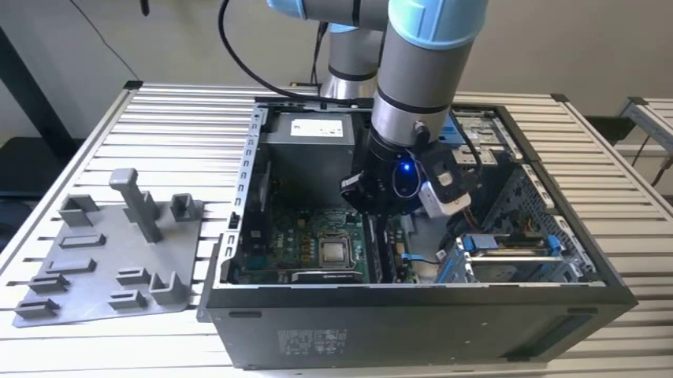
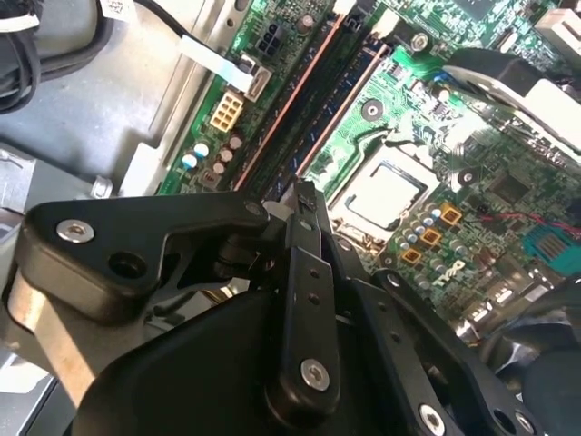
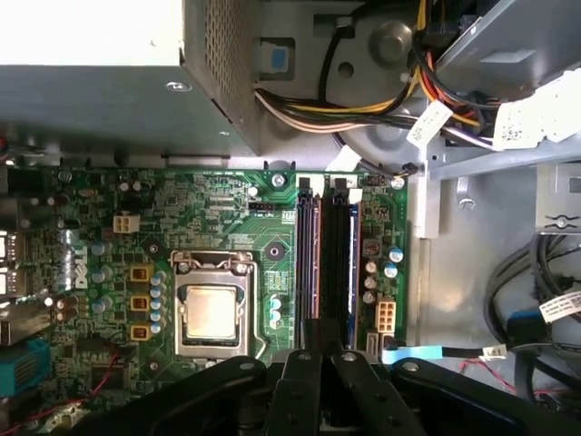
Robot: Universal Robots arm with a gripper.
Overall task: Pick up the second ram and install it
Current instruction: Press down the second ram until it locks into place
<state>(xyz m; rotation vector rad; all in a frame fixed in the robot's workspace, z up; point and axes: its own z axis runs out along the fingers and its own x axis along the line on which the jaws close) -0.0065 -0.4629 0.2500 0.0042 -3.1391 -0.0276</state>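
Observation:
Deep inside the open computer case (image 1: 421,295), my gripper (image 3: 318,329) is over the motherboard (image 3: 218,209). Its black fingers (image 2: 304,204) are shut together. The tips are at the near end of the memory slot closest to the processor socket (image 3: 211,309). A long thin stick stands in that slot, the second ram (image 3: 309,259), seen as a copper-edged line (image 2: 349,113) running away from the tips. I cannot tell whether the tips touch it. A similar stick (image 3: 343,263) is in the neighbouring slot.
The power supply box (image 3: 109,100) and bundled cables (image 3: 363,118) lie beyond the slots. A drive cage (image 1: 510,252) with blue parts stands at the exterior view's right. A grey fixture plate (image 1: 105,268) with posts lies on the slatted table left of the case.

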